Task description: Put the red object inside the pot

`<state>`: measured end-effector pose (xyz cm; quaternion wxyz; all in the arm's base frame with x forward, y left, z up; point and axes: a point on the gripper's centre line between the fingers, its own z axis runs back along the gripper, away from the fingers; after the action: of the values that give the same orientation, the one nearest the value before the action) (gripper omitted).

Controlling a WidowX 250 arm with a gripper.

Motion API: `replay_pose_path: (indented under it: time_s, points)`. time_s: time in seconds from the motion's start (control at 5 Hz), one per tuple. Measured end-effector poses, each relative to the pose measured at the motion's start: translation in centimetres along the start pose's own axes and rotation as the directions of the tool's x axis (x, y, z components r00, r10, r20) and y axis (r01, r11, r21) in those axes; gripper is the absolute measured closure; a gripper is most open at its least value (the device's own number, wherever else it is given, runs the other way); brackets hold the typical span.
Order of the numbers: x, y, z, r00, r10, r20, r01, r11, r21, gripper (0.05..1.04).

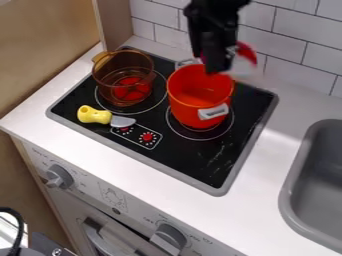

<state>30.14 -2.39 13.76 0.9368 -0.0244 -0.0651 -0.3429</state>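
Observation:
The black gripper [216,64] hangs at the top centre, over the back rim of the orange-red pot. It is shut on a blurred red object [246,53] with a pale lower part, which sticks out to the right behind the black fingers. The object is above and behind the pot's opening, not inside it. The pot [191,115] stands upright on the right burner, with a pale handle at its front right and another at its back left. Part of its back rim is hidden by the gripper.
A transparent brown pot [110,80] stands on the left burner. A yellow-handled knife [95,115] lies on the stove [200,164] in front of it. A grey sink [288,192] is at the right, and a tiled wall [302,30] rises behind.

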Motion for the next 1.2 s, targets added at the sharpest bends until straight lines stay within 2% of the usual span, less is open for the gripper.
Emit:
replay_pose_path:
  time_s: [0.4,0.6,0.8,1.0,1.2]
  points:
    - [-0.2,3.4,-2.2,0.999,-0.019,0.041,0.017,0.999,0.047,0.531]
    - [-0.2,4.0,-2.6,0.998,-0.033,0.062,0.029,0.998,0.063,0.531]
    - [-1.0,4.2,-3.5,0.997,-0.049,0.060,0.045,0.997,0.067,0.456]
    - [-1.1,4.0,-3.7,0.996,-0.053,0.064,0.049,0.997,0.060,0.168]
    - [-1.3,3.6,-4.0,0.997,-0.046,0.059,0.043,0.998,0.043,0.079]
